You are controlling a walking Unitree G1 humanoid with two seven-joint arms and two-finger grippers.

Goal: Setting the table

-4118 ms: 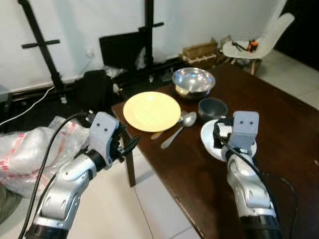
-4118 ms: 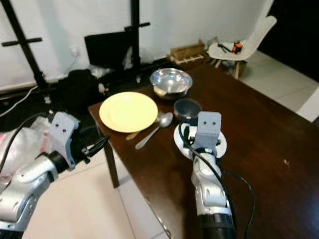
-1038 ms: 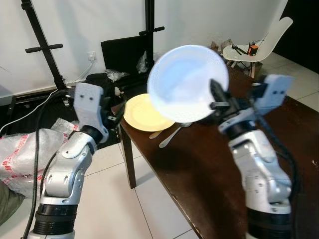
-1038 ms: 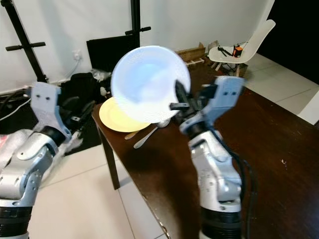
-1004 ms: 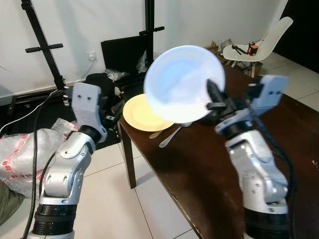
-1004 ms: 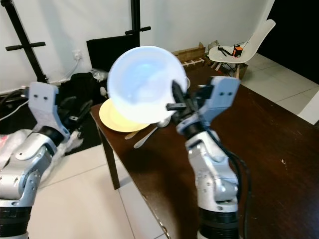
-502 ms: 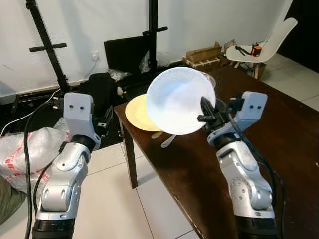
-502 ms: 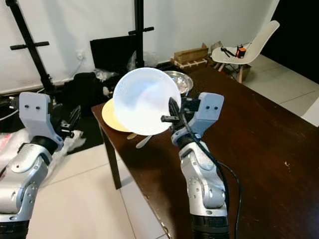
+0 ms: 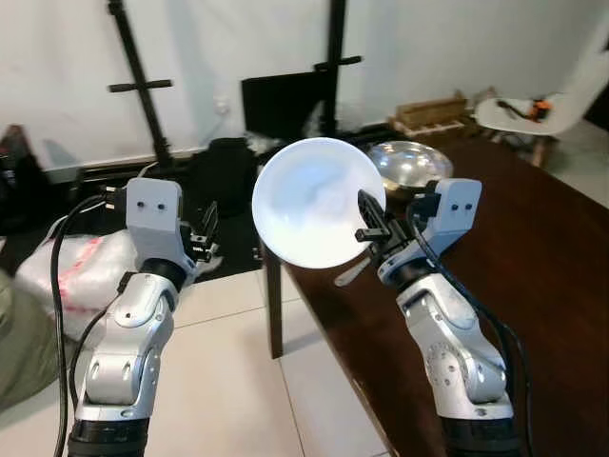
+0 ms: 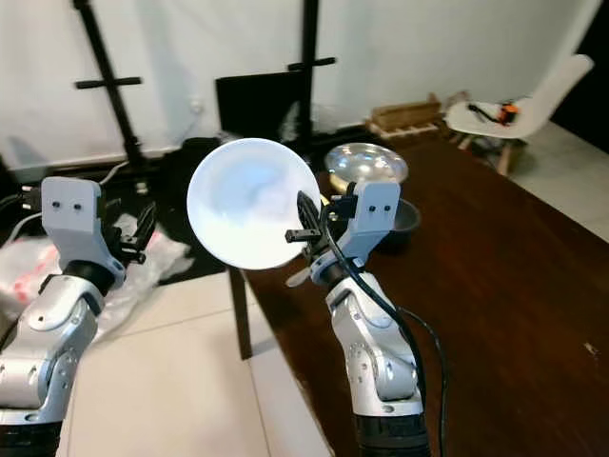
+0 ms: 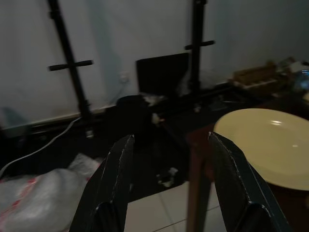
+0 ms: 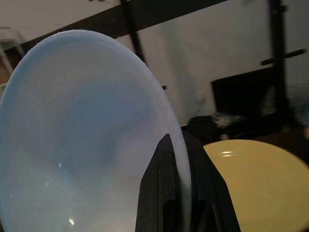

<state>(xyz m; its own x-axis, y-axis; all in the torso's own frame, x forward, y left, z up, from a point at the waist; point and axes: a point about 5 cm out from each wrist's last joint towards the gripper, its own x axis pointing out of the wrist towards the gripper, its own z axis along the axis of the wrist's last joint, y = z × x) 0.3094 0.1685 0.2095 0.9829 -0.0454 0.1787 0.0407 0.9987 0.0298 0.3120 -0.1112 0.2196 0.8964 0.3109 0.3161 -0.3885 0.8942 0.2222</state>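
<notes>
My right gripper (image 9: 371, 225) is shut on the rim of a white plate (image 9: 314, 200). It holds the plate upright in the air over the near left corner of the dark wooden table (image 9: 542, 286). In the right wrist view the fingers (image 12: 166, 193) pinch the white plate's (image 12: 82, 145) edge. A yellow plate (image 11: 268, 145) lies flat at the table's corner, behind the white one. My left gripper (image 9: 204, 231) is open and empty, raised off the table's left side above the floor. A spoon's (image 10: 297, 278) handle shows under the plate.
A steel bowl (image 9: 411, 162) and a dark bowl (image 10: 404, 217) stand at the table's far side. A plastic bag (image 9: 67, 276) lies on the tiled floor at left. Black stands (image 9: 133, 86), a cardboard box (image 9: 433, 109) and a white chair (image 9: 547, 105) line the wall.
The right gripper has lifted the white plate off the table, tipped it upright and carried it toward the table's left corner. The left arm has risen. The view has swung left.
</notes>
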